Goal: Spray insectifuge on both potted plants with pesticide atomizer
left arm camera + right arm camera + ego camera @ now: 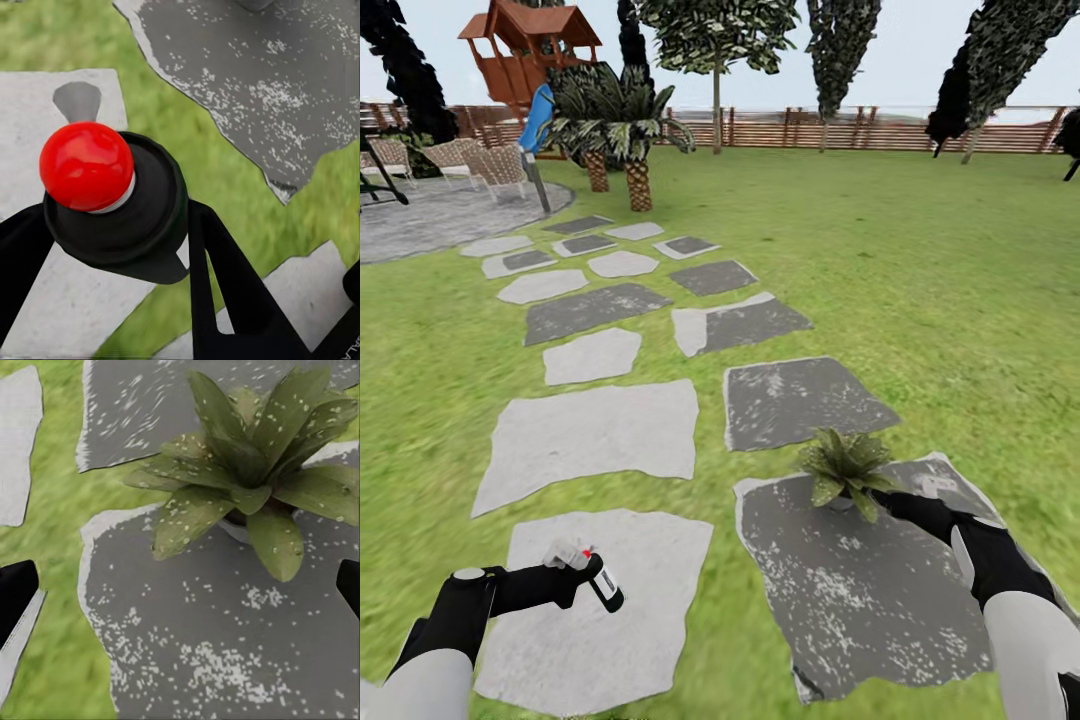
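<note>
A robot stands on a garden path of stepping stones, the left gripper (582, 570) clamped on the atomizer (603, 582); the black bottle tilts over a pale stone (600, 610), its red-dotted top toward the gripper and its base pointing toward a dark stone (860, 590) across a strip of lawn (920, 290); in the left wrist view the red dot (86, 165) crowns the black cap of the atomizer (120, 206), which sits between the two dark fingers (225, 285), the pale stone (67, 300) below and the dark stone (247, 67) beyond the grass.

On the far edge of the dark stone sits a potted plant (847, 468), a low rosette of speckled green leaves; the right gripper (890, 500) reaches just beside it, near its pot; in the right wrist view the plant (240, 480) lies ahead on the dark stone (225, 645), the two fingertips (16, 596) spread wide apart at either side, holding nothing.

Far beyond the plant, the path runs toward palms (622, 125), a round paved patch (440, 215), a wooden play tower (530, 45) and a slatted fence (810, 128).
</note>
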You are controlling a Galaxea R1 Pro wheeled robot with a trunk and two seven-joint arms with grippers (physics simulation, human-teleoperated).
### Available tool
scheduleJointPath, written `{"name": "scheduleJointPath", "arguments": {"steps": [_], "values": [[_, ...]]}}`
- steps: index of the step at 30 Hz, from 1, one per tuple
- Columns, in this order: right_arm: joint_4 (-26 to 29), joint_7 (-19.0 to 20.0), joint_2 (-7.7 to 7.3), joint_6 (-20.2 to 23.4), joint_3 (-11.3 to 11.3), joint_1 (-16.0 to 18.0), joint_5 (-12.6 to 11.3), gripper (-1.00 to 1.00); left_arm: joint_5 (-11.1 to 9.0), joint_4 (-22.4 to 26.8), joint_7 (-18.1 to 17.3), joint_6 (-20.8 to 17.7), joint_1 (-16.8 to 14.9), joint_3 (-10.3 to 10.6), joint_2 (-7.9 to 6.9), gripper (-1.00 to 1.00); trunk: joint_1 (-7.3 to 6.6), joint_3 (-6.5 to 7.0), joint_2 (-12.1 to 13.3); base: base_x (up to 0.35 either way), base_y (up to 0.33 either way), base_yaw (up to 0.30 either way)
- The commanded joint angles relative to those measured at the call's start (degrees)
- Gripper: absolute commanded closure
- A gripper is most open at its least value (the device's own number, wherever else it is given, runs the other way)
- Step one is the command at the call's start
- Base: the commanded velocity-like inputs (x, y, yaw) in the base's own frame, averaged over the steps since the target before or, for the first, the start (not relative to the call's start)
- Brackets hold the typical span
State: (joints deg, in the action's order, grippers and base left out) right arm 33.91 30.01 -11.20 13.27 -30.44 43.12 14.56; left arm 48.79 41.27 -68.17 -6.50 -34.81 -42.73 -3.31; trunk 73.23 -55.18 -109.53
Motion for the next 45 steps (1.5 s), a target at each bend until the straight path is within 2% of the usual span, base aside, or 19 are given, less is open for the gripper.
{"name": "scheduleJointPath", "arguments": {"steps": [1,12,17,21,23,31,35,45], "values": [[0.10,0.49,0.04,0.27,-0.36,0.06,0.47,-1.00,0.26,0.04,-0.30,-0.53,-0.08,-0.25,0.05,1.00,-0.01,0.00,-0.02,0.000,0.000,0.260],[1.05,0.51,0.75,-0.31,-0.36,0.06,0.59,-1.00,0.26,0.04,-0.30,-0.53,-0.08,-0.25,0.05,1.00,-0.01,0.10,-0.02,0.000,0.000,0.052],[9.46,0.57,0.82,-0.43,-0.49,0.05,0.24,-1.00,0.26,0.05,-0.30,-0.53,-0.09,-0.25,0.05,1.00,-0.01,0.10,-0.02,0.000,0.000,0.000],[18.79,0.65,0.83,0.00,-0.50,0.04,0.13,-1.00,0.26,0.10,-0.30,-0.53,-0.10,-0.25,0.05,1.00,-0.01,0.10,-0.02,0.000,0.000,0.000],[20.37,0.66,0.83,0.26,-0.47,0.04,0.19,-1.00,0.26,0.12,-0.30,-0.53,-0.09,-0.25,0.05,1.00,-0.01,0.10,-0.02,0.000,0.000,0.000],[21.44,0.67,0.83,0.48,-0.46,0.04,0.17,-1.00,0.26,0.11,-0.30,-0.53,-0.08,-0.25,0.05,1.00,-0.01,0.10,-0.02,0.000,0.000,0.000],[21.65,0.69,0.83,8.56,-0.48,0.04,0.19,-1.00,0.26,0.11,-0.30,-0.53,-0.08,-0.25,0.05,1.00,-0.01,0.10,-0.02,0.000,0.000,0.015],[21.13,0.65,0.92,8.71,-0.08,0.04,0.72,-1.00,0.26,0.05,-0.30,-0.53,-0.08,-0.25,0.06,1.00,-0.01,0.10,-0.02,0.000,0.000,0.243]]}}
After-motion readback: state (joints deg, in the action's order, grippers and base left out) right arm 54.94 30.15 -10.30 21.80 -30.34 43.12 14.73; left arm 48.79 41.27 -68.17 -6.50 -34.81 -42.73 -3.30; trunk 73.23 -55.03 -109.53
